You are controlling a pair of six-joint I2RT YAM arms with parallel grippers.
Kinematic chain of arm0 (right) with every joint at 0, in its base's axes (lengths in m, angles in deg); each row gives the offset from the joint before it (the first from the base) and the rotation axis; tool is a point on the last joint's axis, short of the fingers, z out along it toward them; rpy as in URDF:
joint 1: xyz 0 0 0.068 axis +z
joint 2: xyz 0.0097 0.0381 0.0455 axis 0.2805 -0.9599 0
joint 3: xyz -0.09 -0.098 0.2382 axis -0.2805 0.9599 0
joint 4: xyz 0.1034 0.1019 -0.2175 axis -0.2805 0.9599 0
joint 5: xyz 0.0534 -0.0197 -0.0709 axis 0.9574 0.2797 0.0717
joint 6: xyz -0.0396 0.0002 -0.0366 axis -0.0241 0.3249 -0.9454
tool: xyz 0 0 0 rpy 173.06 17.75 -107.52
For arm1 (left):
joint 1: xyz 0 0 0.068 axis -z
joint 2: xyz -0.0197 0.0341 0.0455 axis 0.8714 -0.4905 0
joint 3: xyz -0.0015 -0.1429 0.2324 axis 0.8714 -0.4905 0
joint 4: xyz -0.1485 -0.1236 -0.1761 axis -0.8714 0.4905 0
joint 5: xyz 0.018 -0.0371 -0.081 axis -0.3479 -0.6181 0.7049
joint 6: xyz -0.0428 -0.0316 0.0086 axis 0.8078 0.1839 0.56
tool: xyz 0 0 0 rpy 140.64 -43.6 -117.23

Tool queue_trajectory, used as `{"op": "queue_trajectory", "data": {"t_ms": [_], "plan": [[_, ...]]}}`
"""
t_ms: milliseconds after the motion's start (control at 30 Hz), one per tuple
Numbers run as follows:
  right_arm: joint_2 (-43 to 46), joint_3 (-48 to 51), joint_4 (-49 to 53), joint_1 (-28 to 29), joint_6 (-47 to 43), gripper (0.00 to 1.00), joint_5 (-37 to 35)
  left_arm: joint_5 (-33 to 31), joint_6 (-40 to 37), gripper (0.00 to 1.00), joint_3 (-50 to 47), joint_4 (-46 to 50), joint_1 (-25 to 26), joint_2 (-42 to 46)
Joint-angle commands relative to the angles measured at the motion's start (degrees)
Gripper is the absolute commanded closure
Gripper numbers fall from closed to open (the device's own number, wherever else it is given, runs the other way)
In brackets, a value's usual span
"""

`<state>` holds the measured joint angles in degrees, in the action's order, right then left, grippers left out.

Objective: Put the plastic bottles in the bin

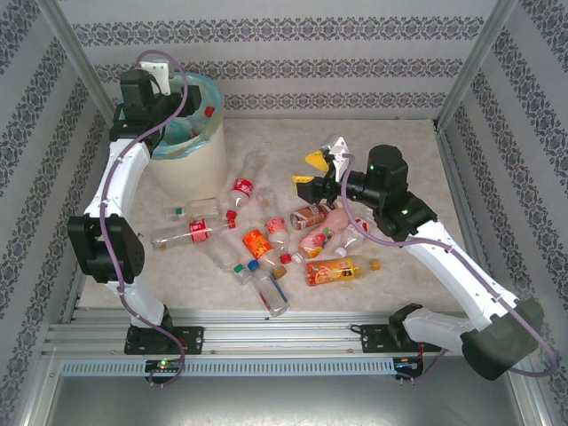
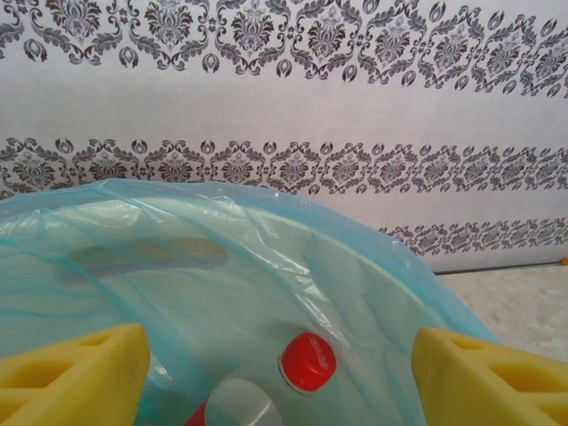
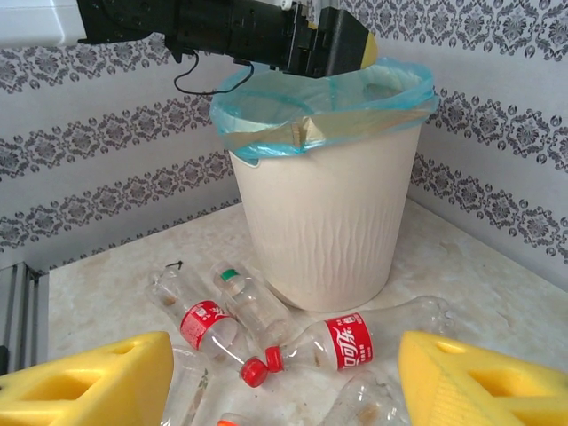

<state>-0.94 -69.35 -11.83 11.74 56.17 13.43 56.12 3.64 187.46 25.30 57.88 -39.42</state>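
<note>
Roughly a dozen plastic bottles [image 1: 256, 241] lie jumbled mid-frame on the desk [image 1: 399, 151], overlaps blurring the count. One bin [image 1: 191, 164], upper left, hides most of two more. Both spread, empty: left pincer [image 2: 280, 342] over it, right pincer [image 3: 286, 355] beside the pile.

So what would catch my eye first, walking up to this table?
Probably the big cream-white bin with its blue-green bag at the far left of the table. The left gripper hangs open right above it, and a red-capped bottle lies inside. Next comes the litter of plastic bottles strewn across the middle of the table, with the right gripper open near their far side.
</note>
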Motion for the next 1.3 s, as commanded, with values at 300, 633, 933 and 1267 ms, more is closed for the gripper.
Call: {"op": "queue_trajectory", "data": {"t_ms": [300, 633, 933, 1267], "plan": [[-1.15, -5.35, 14.52, 0.08, 8.5, 0.27, -18.03, 0.32, -2.18, 0.24, 7.95, 10.9, 1.49, 8.84], [-7.69, -8.15, 32.17, -5.74, 19.57, 0.27, -28.95, -9.83, -12.07, 0.24, 14.08, 22.06, 19.17, 11.02], [-7.4, 2.79, 32.12, -16.74, 32.59, 0.23, -33.85, -8.27, -12.34, 0.24, 7.44, 21.03, 32.55, 12.68], [-15.74, 5.32, 30.77, -22.48, 34.95, 0.17, -33.35, 2.34, -5.86, 0.22, -6.03, 11.18, 37.36, 10.56]]}}
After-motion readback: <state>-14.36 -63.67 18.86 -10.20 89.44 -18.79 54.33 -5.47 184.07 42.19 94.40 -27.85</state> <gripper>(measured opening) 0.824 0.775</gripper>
